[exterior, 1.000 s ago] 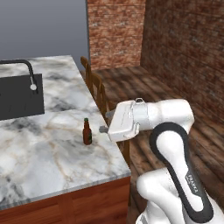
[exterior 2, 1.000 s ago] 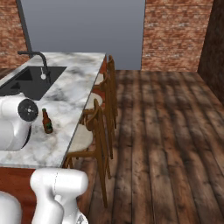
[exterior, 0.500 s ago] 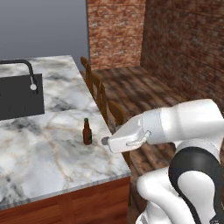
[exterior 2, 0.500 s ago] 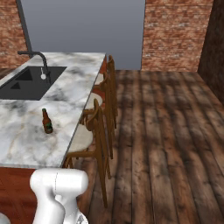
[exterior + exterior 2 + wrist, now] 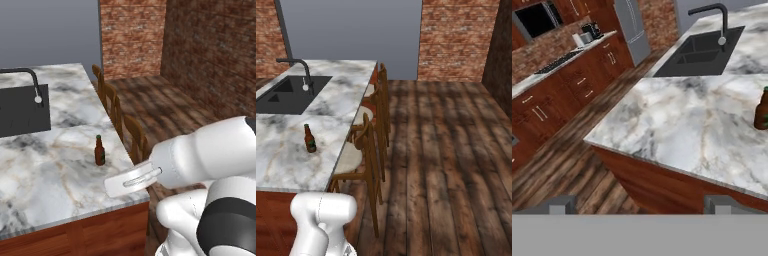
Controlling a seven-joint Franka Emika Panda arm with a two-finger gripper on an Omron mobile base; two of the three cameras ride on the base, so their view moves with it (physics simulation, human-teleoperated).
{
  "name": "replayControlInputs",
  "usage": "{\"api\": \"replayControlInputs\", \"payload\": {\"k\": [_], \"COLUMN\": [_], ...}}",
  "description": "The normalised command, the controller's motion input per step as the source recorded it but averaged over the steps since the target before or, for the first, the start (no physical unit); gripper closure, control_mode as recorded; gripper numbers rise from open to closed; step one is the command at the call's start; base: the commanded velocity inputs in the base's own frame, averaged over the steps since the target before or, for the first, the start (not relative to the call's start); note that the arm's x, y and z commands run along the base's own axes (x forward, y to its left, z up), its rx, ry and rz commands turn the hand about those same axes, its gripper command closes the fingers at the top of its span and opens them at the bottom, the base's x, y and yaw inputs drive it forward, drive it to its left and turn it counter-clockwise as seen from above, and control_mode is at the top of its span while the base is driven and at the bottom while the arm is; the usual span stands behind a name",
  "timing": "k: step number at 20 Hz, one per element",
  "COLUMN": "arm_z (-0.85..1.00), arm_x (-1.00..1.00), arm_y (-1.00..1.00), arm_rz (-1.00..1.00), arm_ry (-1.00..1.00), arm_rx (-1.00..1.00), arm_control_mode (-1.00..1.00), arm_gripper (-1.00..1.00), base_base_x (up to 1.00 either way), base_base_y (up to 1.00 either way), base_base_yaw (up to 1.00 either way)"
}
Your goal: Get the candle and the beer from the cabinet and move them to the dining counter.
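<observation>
Marble dining counter [image 5: 55, 175] with the beer [image 5: 100, 151] standing upright.
Gripper [image 5: 640, 204] jaws spread wide, empty, off the counter's edge.

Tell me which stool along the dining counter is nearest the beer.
The front stool, closest to the camera, beside the beer; the others stand further along toward the grey wall.

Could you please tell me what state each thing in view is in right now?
beer: upright on the dining counter, capped, free of the claw.
dining counter: holds the beer; no candle seen on it.
claw: open, empty, apart from the beer.
faucet: no water seen running.
stools: tucked against the counter's side.
</observation>
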Motion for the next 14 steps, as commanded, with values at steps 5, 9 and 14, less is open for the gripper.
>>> {"api": "replayControlInputs", "payload": {"k": [5,9,14], "arm_z": [-0.02,-0.19,0.0], "arm_x": [0.0,-0.05,0.0], "arm_y": [0.01,0.12,0.0], "arm_rz": [0.0,0.0,0.0], "arm_ry": [0.0,0.04,0.0], "arm_rx": [0.0,-0.01,0.0], "arm_control_mode": [-1.0,1.0,1.0], "arm_gripper": [-1.0,-1.0,-1.0], "base_base_x": [0.0,-0.09,-0.59], "base_base_y": [0.0,0.15,0.7], "base_base_yaw": [0.0,0.0,0.06]}}
